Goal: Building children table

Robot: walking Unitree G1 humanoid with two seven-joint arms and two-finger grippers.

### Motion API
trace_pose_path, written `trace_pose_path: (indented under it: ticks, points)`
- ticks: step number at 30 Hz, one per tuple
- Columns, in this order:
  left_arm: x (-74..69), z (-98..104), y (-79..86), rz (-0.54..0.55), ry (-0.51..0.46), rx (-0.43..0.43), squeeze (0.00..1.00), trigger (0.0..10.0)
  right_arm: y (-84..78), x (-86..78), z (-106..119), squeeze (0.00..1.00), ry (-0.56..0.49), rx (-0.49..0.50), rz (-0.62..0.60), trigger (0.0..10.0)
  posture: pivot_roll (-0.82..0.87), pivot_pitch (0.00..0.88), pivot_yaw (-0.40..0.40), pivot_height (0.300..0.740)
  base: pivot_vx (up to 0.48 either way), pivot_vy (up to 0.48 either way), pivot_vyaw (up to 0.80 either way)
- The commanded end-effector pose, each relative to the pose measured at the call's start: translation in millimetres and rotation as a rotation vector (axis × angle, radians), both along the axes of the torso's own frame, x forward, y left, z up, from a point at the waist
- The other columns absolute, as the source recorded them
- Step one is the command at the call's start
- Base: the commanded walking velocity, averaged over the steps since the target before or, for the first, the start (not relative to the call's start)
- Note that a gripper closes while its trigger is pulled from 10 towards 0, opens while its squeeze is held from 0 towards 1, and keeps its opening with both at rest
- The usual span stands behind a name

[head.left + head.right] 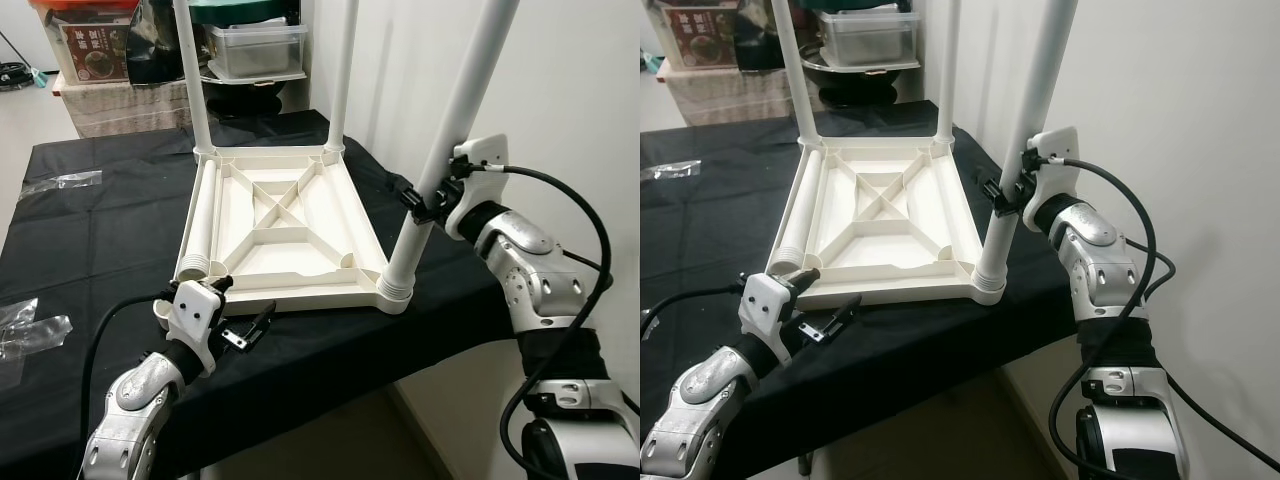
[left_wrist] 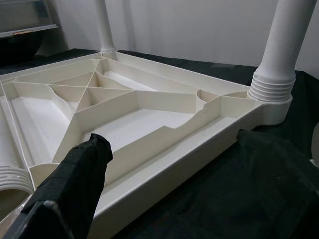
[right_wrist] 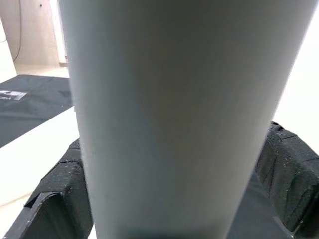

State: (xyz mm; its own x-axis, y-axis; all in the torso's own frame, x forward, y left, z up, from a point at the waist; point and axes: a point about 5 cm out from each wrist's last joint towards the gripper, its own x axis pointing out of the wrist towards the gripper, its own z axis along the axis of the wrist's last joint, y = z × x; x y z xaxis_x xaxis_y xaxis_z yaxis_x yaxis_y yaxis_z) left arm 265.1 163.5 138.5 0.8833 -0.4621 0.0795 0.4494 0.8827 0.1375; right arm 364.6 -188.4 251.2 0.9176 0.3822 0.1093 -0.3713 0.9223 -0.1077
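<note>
My right gripper (image 1: 428, 203) is wrapped around the near-right leg (image 1: 452, 130), jaws closed on the white tube with a black finger on each side of it in the right wrist view, a little above where the leg's ribbed collar sits in the corner socket of the upturned tabletop (image 1: 285, 225). That leg stands almost upright with a slight lean, its long axis running up past my jaws and down into the socket right below them, so any seating or twisting I do next turns on that axis. Two more legs already stand in the far corners, well beyond my jaws. The fourth leg (image 1: 199, 222) lies flat along the left edge of the tabletop, its ribbed end pointing back toward my left gripper (image 1: 248, 330), which is clearly the nearer arm for it. The left jaws are spread wide and holding nothing, hovering just off the near edge of the tabletop above the black cloth of the desk (image 1: 90, 230). The near-left corner socket looks unfilled, just ahead of those open jaws, so I judge that lying leg belongs there.
</note>
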Motion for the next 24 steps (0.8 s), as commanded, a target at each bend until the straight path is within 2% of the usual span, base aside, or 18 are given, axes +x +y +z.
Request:
trace_pose_path:
  ticks: [1,9,14,15,16,17,18,24]
  points:
    - [-1.1,-4.1,-1.4,-0.014,0.02,0.013,0.0,10.0,-1.4,1.7,4.7,0.0,-0.019,-0.017,0.007,4.8,0.02,0.0,-0.06,0.74,0.0,0.0,0.0]
    - [-1.2,-4.1,-2.3,-0.018,0.02,0.013,0.0,10.0,-1.2,4.2,2.8,0.0,-0.012,-0.031,0.024,4.2,0.03,0.0,-0.063,0.74,0.0,0.0,0.0]
    - [-2.3,-4.9,-1.6,-0.017,0.022,0.013,0.0,10.0,-1.0,4.6,2.7,0.0,-0.011,-0.032,0.034,4.3,0.03,0.0,-0.066,0.74,0.0,0.0,0.0]
    - [-2.6,-5.1,-1.7,-0.017,0.023,0.013,0.0,10.0,-1.2,4.9,2.7,0.0,-0.011,-0.034,0.036,3.8,0.03,0.0,-0.067,0.74,0.0,0.0,0.0]
    - [-2.9,-5.3,-1.8,-0.017,0.023,0.012,0.0,10.0,-1.2,5.3,2.6,0.0,-0.011,-0.035,0.04,0.9,0.03,0.0,-0.067,0.74,0.0,0.0,0.0]
    - [-2.9,-5.3,-1.8,-0.016,0.023,0.013,0.0,10.0,-1.0,5.5,2.6,0.0,-0.011,-0.035,0.041,0.3,0.03,0.0,-0.067,0.74,0.0,0.0,0.0]
    - [-2.9,-5.3,-1.8,-0.016,0.023,0.013,0.0,10.0,-0.8,5.5,2.5,0.0,-0.011,-0.035,0.042,0.0,0.03,0.0,-0.067,0.74,0.0,0.0,0.0]
    - [-3.2,-6.2,-2.6,-0.019,0.028,0.009,0.0,10.0,1.8,7.0,-6.3,0.0,0.055,-0.002,0.049,0.0,0.03,0.0,-0.069,0.74,0.0,0.0,0.0]
